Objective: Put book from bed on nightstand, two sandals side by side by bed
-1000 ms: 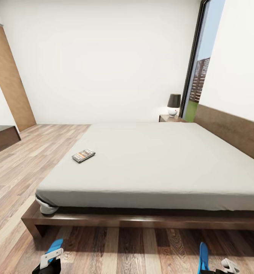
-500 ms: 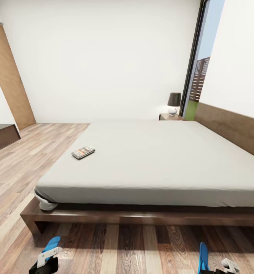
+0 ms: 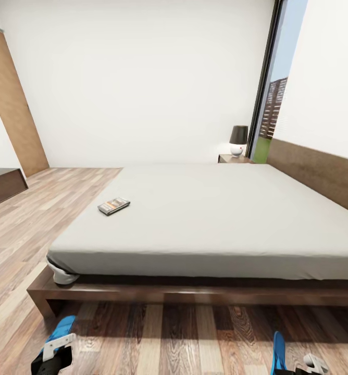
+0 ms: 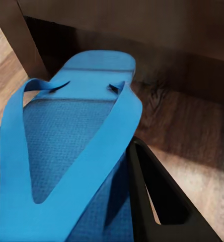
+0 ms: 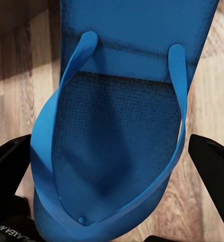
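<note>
The book [image 3: 113, 206] lies flat near the left edge of the bed [image 3: 205, 219], on its white mattress. A nightstand [image 3: 235, 159] stands at the bed's far corner by the headboard. Low in the head view, my left gripper [image 3: 51, 357] is shut on one blue sandal [image 3: 61, 329], held above the floor before the bed's near left corner. My right gripper [image 3: 295, 371] is shut on the other sandal [image 3: 278, 350] at the lower right. In the wrist views each sandal [image 4: 66, 126] [image 5: 122, 101] lies between black fingers [image 4: 157, 201] [image 5: 212, 161].
A dark lamp [image 3: 238, 139] stands on the nightstand, beside a tall window [image 3: 273, 99]. The bed's dark wooden frame [image 3: 195, 297] runs across in front of me. A low dark cabinet [image 3: 4, 185] and a brown door [image 3: 12, 109] are at the left. Plank floor [image 3: 64, 208] stretches left of the bed.
The whole view has shifted slightly, so the camera moved. My left gripper with its sandal has moved left and slightly higher in the view. The right gripper and the book keep their places.
</note>
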Controlling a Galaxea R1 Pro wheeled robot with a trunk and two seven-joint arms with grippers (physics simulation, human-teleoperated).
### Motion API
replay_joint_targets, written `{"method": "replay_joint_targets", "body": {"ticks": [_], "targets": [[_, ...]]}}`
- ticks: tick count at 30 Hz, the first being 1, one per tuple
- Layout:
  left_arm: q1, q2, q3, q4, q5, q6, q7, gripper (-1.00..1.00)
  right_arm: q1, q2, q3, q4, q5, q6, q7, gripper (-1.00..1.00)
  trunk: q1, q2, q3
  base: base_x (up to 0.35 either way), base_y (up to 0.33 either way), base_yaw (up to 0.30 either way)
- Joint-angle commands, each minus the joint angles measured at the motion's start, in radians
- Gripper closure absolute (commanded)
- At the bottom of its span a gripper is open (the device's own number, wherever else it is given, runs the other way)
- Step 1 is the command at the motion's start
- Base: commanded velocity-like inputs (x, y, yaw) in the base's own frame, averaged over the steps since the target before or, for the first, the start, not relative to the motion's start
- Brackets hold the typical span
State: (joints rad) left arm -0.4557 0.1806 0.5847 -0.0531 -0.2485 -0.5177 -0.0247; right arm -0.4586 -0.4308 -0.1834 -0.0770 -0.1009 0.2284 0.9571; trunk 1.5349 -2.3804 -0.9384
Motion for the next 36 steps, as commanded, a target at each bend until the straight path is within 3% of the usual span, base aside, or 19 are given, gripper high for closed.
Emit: {"method": "replay_joint_targets", "body": {"ticks": [1, 17, 36], "targets": [[-0.001, 0.004, 0.007, -0.002, -0.011, -0.005, -0.001, 1.00, 0.000, 0.000, 0.001, -0.001, -0.011, 0.011, 0.003, 1.00, 0.004, -0.008, -0.004, 0.000, 0.000, 0.000], [0.000, 0.002, 0.006, -0.060, -0.012, -0.006, -0.001, 1.00, 0.000, 0.000, 0.002, 0.000, -0.011, 0.011, 0.003, 1.00, 0.065, -0.120, -0.054, 0.000, 0.000, 0.000], [0.000, -0.009, 0.006, -0.059, -0.012, -0.004, -0.001, 1.00, 0.000, 0.000, 0.002, 0.000, -0.011, 0.011, 0.003, 1.00, 0.074, -0.124, -0.128, 0.000, 0.000, 0.000]]}}
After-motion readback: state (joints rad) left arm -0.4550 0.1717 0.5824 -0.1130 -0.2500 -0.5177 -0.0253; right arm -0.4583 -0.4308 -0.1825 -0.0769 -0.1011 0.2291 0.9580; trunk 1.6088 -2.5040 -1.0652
